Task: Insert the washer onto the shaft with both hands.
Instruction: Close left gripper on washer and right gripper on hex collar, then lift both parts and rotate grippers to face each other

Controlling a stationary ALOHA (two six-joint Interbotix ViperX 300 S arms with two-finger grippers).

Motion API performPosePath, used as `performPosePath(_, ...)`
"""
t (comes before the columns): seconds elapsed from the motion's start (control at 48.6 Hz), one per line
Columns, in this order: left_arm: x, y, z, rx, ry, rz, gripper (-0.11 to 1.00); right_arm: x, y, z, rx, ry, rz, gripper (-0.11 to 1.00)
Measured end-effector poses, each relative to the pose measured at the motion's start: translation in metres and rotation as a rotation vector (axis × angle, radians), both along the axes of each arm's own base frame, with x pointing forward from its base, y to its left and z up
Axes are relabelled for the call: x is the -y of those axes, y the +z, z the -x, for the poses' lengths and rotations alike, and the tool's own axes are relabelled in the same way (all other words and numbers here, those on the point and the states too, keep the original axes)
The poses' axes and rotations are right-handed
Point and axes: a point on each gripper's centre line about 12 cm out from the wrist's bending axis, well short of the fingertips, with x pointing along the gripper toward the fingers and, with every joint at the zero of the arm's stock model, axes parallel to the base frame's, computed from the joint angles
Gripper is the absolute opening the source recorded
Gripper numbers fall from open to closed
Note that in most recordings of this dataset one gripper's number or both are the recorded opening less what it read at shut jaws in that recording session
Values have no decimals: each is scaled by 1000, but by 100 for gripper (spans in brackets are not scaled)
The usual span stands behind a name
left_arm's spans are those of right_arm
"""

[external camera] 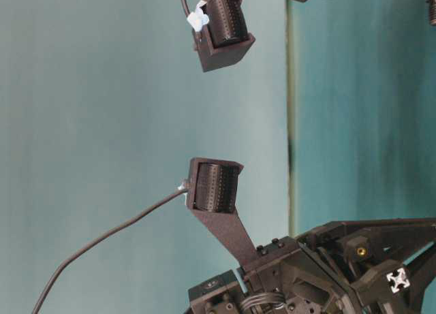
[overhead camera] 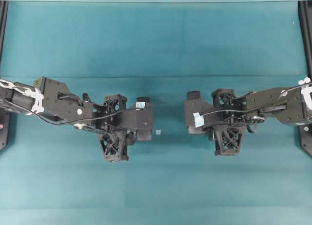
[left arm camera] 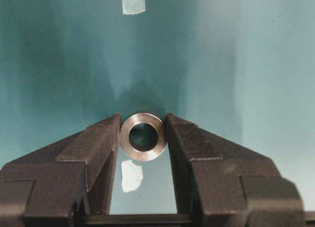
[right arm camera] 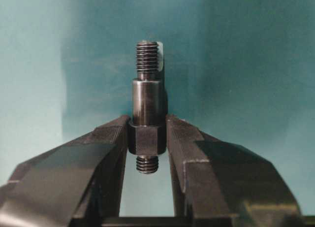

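Grippers face off over the teal mat: the left gripper (left arm camera: pixel 143 138) clamps the washer (left arm camera: pixel 143 137) by its rim, bore open toward the opposite arm, while the right gripper (right arm camera: pixel 146 138) pinches the shaft (right arm camera: pixel 147 119) at its hex collar, threaded ends sticking out on either side of the grip; a clear gap separates them, neither nearer centre

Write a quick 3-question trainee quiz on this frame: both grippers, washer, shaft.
1. True or false: the left gripper is shut on the washer.
2. The right gripper clamps the shaft at: A) its threaded tip, B) its hexagonal section, C) not at all.
3. Fill in: in the overhead view the grippers stand ____, with bare green table between them.

Key: 1 true; 2 B; 3 apart.
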Motion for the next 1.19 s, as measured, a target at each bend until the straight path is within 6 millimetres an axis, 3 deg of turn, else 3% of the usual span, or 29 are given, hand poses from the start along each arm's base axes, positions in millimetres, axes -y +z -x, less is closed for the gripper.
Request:
performPosePath(0.577, -1, 8, 1, 9, 3, 0, 36, 7, 5, -2, 8, -21, 2, 0)
performPosePath(1.009, -4, 30, 3, 74, 9, 2, 36, 8, 37, -5, 141, -20, 8, 0)
performPosePath(1.194, -3, 39, 5, 176, 5, 5, 36, 7, 39, 2, 199, -21, 10, 0)
